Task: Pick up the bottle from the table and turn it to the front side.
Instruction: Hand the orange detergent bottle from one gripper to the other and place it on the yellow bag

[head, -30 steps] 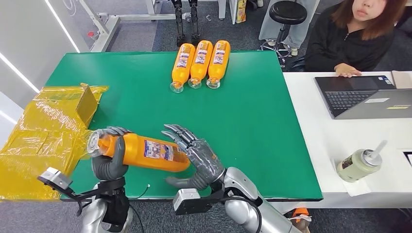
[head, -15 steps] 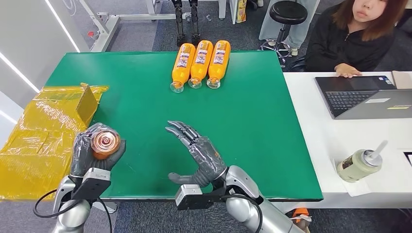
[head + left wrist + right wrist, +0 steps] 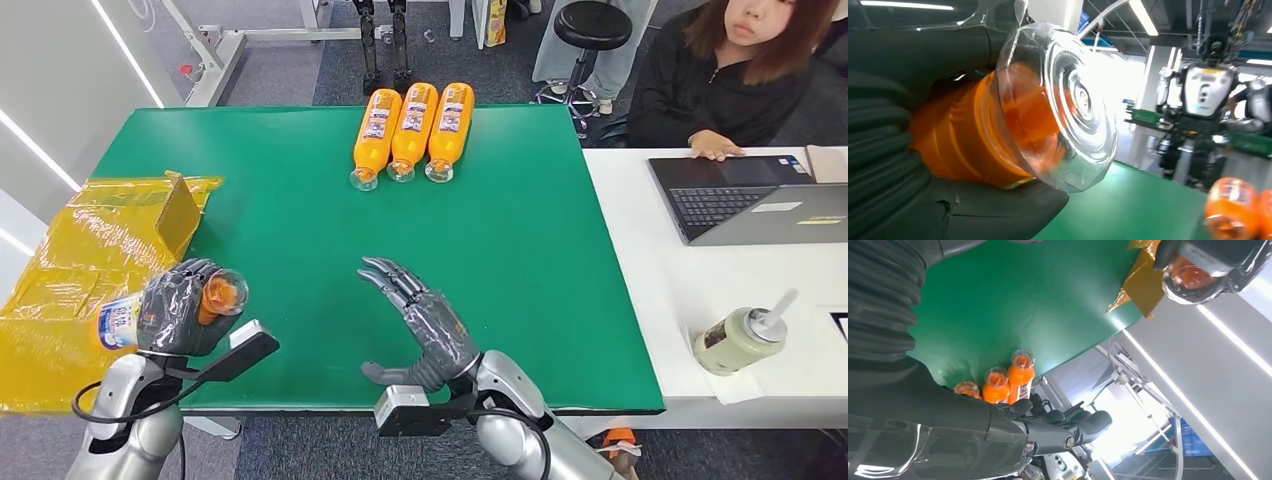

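At the lower left of the head view, the left robot hand [image 3: 178,308] is wrapped around an orange bottle [image 3: 215,296], lifted off the green tabletop [image 3: 300,240]. The pick-up looks done. The bottle lies roughly level in the grip, its clear rounded end pointing toward the middle of the frame and a strip of white and blue label [image 3: 120,321] showing at the far side of the fingers. Whether the front of the label faces the right way cannot be told from here, so the turn seems under way and not finished; setting the bottle down is likely left too.

In the left wrist view the bottle [image 3: 1013,115] is a smooth, glossy plastic cylinder of orange drink, ending in a transparent domed cap with ringed ridges, pressed against ribbed dark grey finger covers.

At the lower middle of the head view, the right robot hand [image 3: 425,325] hovers above the tabletop, released, fingers spread, holding nothing.

At the left edge lies crinkled, shiny yellow wrapping [image 3: 90,260].

Farther up, near the top middle, three more orange bottles [image 3: 412,130] lie side by side, touching, labels up.

At the upper right a person sits at a white desk [image 3: 660,270] with a laptop [image 3: 750,195].
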Controlling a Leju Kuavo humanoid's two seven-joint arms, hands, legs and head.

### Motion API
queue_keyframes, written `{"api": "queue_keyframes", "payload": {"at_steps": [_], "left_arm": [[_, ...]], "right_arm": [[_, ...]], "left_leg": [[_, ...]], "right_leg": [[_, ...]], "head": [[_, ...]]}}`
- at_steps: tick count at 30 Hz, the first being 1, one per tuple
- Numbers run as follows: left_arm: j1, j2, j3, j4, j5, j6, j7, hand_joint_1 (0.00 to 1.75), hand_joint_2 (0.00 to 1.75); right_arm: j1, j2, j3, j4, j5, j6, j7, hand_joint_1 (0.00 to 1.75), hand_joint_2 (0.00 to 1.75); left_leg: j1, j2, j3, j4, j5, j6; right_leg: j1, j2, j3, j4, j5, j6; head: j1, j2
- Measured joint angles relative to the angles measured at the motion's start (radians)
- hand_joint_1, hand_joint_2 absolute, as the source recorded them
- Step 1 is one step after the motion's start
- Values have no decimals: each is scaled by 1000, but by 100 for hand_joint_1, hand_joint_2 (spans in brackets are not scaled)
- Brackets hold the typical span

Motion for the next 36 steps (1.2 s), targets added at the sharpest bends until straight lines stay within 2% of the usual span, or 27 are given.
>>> {"api": "queue_keyframes", "payload": {"at_steps": [4,8,12,13,16,17,22,28,36], "left_arm": [[-79,-1,-10,173,-137,90,75,175,175],[-161,-2,-15,395,-209,195,84,170,175],[-229,2,-30,574,-288,211,111,160,175],[-243,4,-36,608,-306,210,124,151,175],[-279,9,-55,688,-345,207,156,33,175],[-287,11,-61,707,-353,206,166,0,175],[-320,16,-105,773,-364,206,213,0,175],[-349,18,-134,799,-360,212,222,0,175],[-362,22,-125,801,-315,269,162,0,175]], "right_arm": [[-1,-3,0,-2,-2,21,1,0,175],[-3,-11,0,-9,-16,39,-4,0,175],[-5,-27,1,-16,-31,47,-13,0,175],[-7,-29,1,-16,-36,48,-14,0,175],[-12,-31,3,-15,-41,48,-17,0,175],[-13,-32,3,-15,-42,48,-18,0,175],[-23,-32,10,-9,-49,47,-17,0,175],[-26,-32,14,5,-58,41,-17,0,175],[-16,-33,16,18,-55,15,-11,0,175]], "left_leg": [[0,-1,0,0,0,-1],[0,1,0,0,1,-1],[0,1,0,0,1,-1],[0,1,0,0,1,-1],[0,1,0,0,1,-1],[0,1,0,0,1,-1],[0,1,0,0,1,-2],[0,0,0,0,1,-2],[0,0,0,0,2,-2]], "right_leg": [[0,0,0,0,0,0],[0,1,0,0,1,-1],[0,1,0,1,1,-1],[0,1,0,1,1,-1],[0,1,0,1,1,-1],[0,1,0,1,1,-1],[0,1,0,1,1,-1],[0,0,0,1,1,-1],[0,1,0,1,1,-1]], "head": [[0,0],[0,0],[0,0],[0,0],[0,0],[0,0],[0,0],[0,0],[0,0]]}}
